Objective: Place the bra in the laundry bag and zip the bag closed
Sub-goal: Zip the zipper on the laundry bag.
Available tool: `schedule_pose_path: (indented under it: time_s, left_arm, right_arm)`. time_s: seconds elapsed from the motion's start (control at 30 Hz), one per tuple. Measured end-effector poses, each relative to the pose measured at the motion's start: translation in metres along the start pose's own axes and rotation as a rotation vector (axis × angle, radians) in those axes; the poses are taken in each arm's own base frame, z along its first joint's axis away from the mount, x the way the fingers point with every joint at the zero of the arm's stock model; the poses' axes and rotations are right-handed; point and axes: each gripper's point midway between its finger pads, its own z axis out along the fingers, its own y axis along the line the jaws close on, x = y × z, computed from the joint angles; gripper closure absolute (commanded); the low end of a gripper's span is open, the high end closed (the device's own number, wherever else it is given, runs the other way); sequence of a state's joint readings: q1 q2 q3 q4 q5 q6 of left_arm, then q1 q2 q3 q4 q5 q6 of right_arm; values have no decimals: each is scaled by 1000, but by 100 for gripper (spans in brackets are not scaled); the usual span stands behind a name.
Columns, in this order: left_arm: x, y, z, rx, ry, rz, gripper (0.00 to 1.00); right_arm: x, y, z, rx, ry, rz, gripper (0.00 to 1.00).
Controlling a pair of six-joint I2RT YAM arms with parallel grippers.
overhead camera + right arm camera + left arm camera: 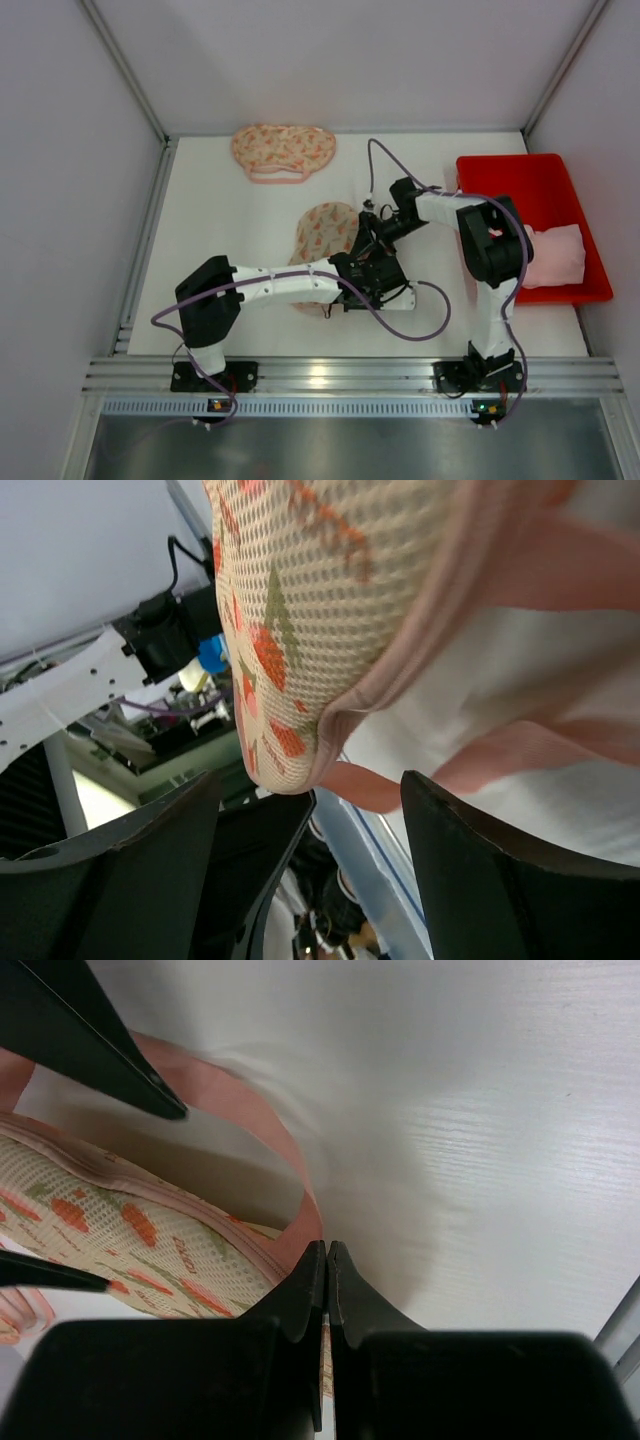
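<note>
White tabletop (220, 230) fills the view. Left of the red bin (500, 165) lies the laundry bag (325, 232), cream mesh with orange carrots. The left gripper (327, 1245) is clamped on its pink trim. The right gripper (310, 785) gapes around a corner. The pink bra (555, 255) sits in the bin.

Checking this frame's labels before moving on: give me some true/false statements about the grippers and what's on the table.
1. The red bin on the table's right holds a pale pink cloth. True.
2. The right gripper is clamped shut. False: its jaws stand open.
3. The left gripper is shut. True.
4. Only one carrot-print mesh piece is present. False: there are two, the far mesh piece and the near mesh piece at the grippers.
</note>
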State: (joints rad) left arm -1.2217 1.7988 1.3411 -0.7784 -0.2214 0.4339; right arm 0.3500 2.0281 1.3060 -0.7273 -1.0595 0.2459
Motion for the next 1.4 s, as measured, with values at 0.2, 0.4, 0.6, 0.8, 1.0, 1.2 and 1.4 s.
schedule_pose_path:
  time_s: [0.2, 0.4, 0.6, 0.8, 1.0, 1.2, 1.4]
  left_arm:
    - [-3, 4, 0, -17, -9, 6, 100]
    - [-2, -2, 2, -2, -25, 13, 100]
    - [16, -27, -4, 29, -26, 60, 100]
    - [20, -29, -11, 13, -65, 78, 100]
    - [21, -44, -14, 52, -59, 96, 100]
    - [6, -41, -12, 68, -47, 69, 100]
    - [-2, -2, -7, 9, -54, -23, 100]
  right_arm:
    - [17, 11, 33, -41, 66, -18, 74]
    - [7, 9, 39, -38, 70, 1, 100]
    - [-29, 19, 27, -41, 33, -34, 100]
    - [-31, 15, 28, -15, 95, -6, 100]
    - [-38, 6, 25, 18, 80, -22, 32]
    - [-34, -5, 14, 32, 48, -28, 23]
    - [-1, -4, 9, 16, 78, 2, 25]
